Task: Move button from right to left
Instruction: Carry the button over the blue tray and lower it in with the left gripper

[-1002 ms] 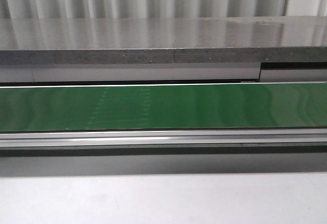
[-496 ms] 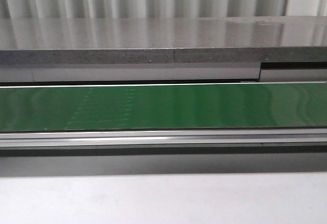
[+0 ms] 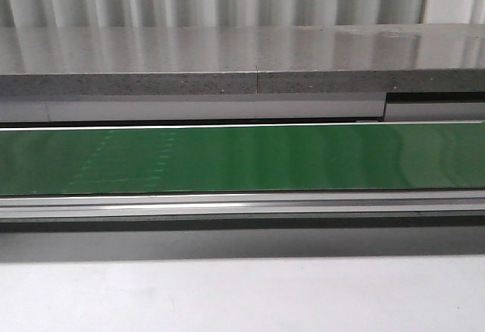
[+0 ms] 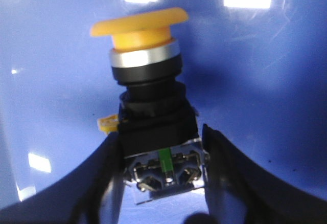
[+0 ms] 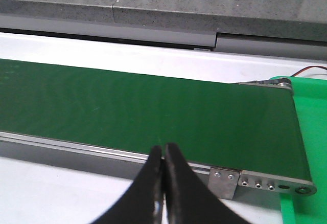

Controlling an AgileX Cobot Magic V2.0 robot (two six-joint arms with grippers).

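Note:
In the left wrist view the button (image 4: 148,101) has a yellow-orange mushroom head, a silver ring, a black collar and a boxy rear block with metal contacts. My left gripper (image 4: 161,136) is shut on that rear block, one black finger on each side, holding the button over a shiny blue surface (image 4: 265,81). My right gripper (image 5: 164,150) is shut and empty, over the near rail of the green belt (image 5: 153,106) close to its right end. Neither gripper nor the button shows in the front view.
The green belt (image 3: 303,158) runs across the front view between a grey stone ledge (image 3: 227,59) and the white table (image 3: 242,294). A green tray (image 5: 312,132) lies past the belt's right end. A metal bracket (image 5: 225,182) is beside my right fingers.
Faint light marks on the green belt have drifted to the left in the front view. Nothing else there differs.

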